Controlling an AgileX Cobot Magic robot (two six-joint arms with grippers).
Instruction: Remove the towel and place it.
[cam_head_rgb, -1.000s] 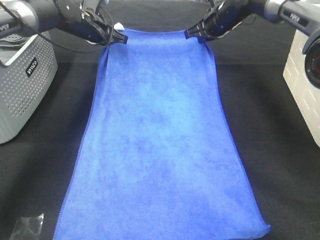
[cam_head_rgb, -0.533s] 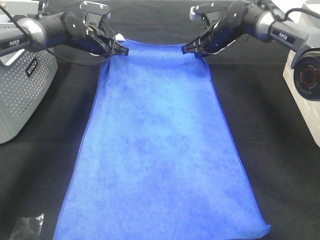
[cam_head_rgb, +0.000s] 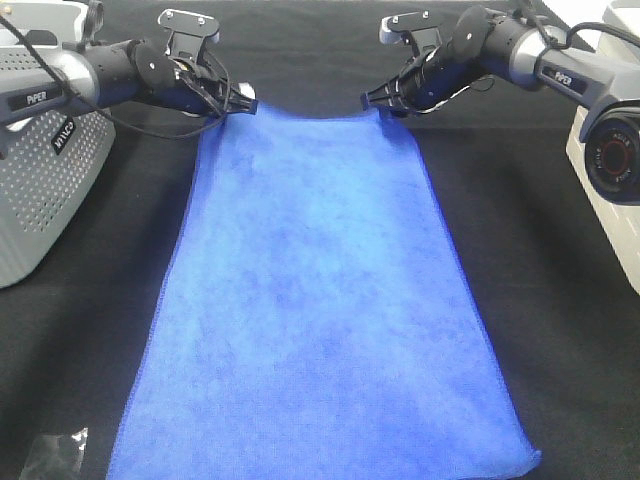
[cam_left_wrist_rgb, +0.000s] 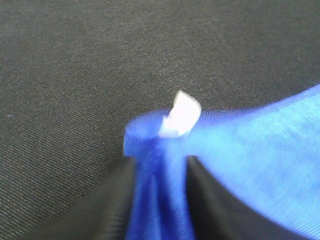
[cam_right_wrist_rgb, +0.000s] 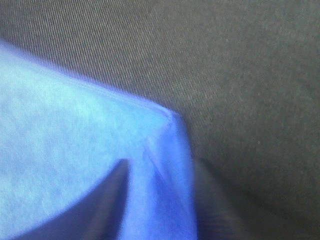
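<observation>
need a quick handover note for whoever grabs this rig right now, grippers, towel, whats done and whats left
Left gripper: at the far left corner of the large royal-blue microfibre towel, the corner with the small white tag. Cloth lies between its fingers in the wrist view; the gripper is opening to release it.
Right gripper: at the far right corner, cloth between its fingers too; also opening to release it.
Towel: spread flat along the black table cloth, near edge at the bottom of the overhead view.
Done: towel laid out.
Left: confirm both corners are let go, then back the arms away.
</observation>
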